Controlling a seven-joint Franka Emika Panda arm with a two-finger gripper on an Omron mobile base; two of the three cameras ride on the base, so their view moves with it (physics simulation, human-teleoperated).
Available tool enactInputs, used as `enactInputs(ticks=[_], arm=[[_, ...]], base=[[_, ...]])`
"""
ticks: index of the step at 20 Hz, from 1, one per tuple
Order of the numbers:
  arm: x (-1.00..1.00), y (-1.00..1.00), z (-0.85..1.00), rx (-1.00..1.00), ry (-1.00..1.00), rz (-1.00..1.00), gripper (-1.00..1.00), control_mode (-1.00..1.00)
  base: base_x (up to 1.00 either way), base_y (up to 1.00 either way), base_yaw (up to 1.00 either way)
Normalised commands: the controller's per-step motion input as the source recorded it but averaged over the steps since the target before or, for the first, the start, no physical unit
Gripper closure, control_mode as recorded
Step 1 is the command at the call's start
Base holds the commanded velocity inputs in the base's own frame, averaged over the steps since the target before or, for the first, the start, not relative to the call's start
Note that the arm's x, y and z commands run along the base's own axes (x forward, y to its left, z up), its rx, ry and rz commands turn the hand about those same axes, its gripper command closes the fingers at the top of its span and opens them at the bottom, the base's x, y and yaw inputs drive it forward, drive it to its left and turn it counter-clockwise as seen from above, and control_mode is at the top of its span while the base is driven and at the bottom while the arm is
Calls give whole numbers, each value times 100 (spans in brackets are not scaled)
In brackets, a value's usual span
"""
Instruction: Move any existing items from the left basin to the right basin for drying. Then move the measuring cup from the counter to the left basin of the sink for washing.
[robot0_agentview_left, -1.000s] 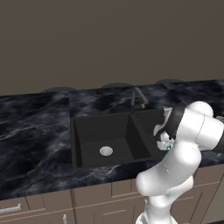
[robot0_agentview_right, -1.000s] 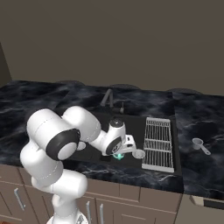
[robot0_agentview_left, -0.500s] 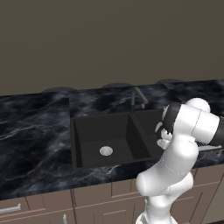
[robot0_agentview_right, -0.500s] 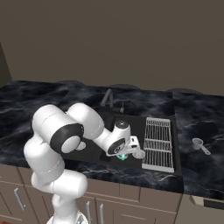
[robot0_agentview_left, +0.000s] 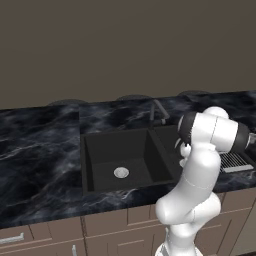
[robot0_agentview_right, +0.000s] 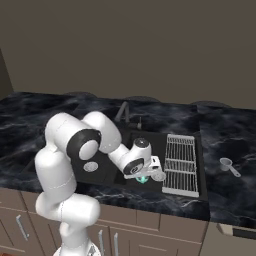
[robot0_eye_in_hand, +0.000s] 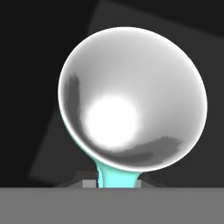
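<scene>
I hold the teal mug (robot0_eye_in_hand: 131, 100) by its handle, my fingers (robot0_agentview_right: 145, 175) clenched on that thin teal loop at six o'clock of the hand view. I judge it light, rigid and glazed-slippery, so the handle is the surest hold. Its white mouth faces my camera, long axis running away from me. It hangs over the right basin (robot0_agentview_right: 150, 150), beside the wire rack (robot0_agentview_right: 181, 162); the measuring cup (robot0_agentview_right: 227, 165) waits on the worktop (robot0_agentview_right: 230, 145) beyond.

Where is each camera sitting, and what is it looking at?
Left base view: behind the arm's left, looking down at the sink; white arm at right.
Right base view: behind its right, same sink; arm at left, gripper holding the teal mug.
Hand view: on the hand, staring into the mug's white inside.
Both base views share the wire rack.
</scene>
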Motion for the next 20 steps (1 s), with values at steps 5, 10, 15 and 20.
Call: enactInputs(ticks=[5, 10, 15, 20], arm=[[16, -3, -16, 1, 2, 0, 100, -100], [3, -5, -12, 3, 0, 0, 100, -100], [0, 0, -14, 5, 0, 0, 100, -100], [0, 0, -14, 4, 0, 0, 100, -100]], base=[[0, 0, 0], [0, 0, 0], [0, 0, 0], [0, 0, 0]])
